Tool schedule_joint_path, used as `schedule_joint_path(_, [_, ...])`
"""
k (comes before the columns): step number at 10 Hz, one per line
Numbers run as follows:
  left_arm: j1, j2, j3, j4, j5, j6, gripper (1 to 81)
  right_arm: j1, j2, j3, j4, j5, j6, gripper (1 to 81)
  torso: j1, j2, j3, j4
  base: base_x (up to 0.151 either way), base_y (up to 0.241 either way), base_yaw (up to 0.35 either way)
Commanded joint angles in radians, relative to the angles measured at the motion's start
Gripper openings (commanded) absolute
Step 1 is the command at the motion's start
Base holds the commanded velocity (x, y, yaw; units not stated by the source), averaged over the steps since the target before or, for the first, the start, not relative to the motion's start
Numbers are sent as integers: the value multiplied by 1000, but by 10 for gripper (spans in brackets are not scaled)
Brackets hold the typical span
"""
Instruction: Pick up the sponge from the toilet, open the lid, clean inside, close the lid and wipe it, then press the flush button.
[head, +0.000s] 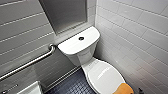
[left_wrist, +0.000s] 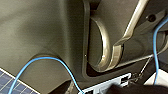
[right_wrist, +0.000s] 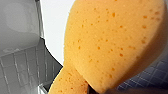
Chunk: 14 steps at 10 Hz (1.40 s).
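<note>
Sponge (head: 124, 89) at front edge of toilet lid (head: 103, 73); can't tell if right gripper is clamped on it, possibly. Lid shut; cleaning, wipe, flush button (head: 81, 38) pending.

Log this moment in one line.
toilet lid: shut | sponge: at lid's front end, large in right wrist view | flush button: centre of tank top | grasp: cannot tell

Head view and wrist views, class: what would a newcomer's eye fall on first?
The orange sponge, huge in the right wrist view and at the front of the closed toilet lid in the head view. Next the white tank with its dark flush button, and the steel grab bar on the tiled wall.
</note>
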Motion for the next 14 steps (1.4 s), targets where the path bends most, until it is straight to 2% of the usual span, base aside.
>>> schedule_joint_path(1, [25, 1, 5, 4, 91, 4, 811, 191, 43, -2, 39, -227, -5, 10, 0, 0, 0, 0, 0, 0, 0])
schedule_joint_path(4, [25, 1, 5, 2, 91, 3, 811, 352, 198, -148, 39, -383, -2, 10, 0, 0, 0, 0, 0, 0, 0])
schedule_joint_path(5, [25, 1, 5, 2, 91, 3, 811, 388, 256, -203, 37, -409, -2, 10, 0, 0, 0, 0, 0, 0, 0])
schedule_joint_path(6, [25, 1, 5, 2, 91, 3, 811, 413, 316, -264, 23, -416, -3, 10, 0, 0, 0, 0, 0, 0, 0])
schedule_joint_path(8, [25, 1, 4, 2, 91, 3, 811, 454, 407, -369, -60, -400, -2, 10, 0, 0, 0, 0, 0, 0, 0])
schedule_joint_path(11, [25, 1, 4, 2, 92, 3, 811, 530, 531, -508, -57, -402, 12, 10, 0, 0, 0, 0, 0, 0, 0])
schedule_joint_path(14, [25, 1, 4, 2, 91, 3, 811, 541, 549, -570, -60, -400, 34, 10, 0, 0, 0, 0, 0, 0, 0])
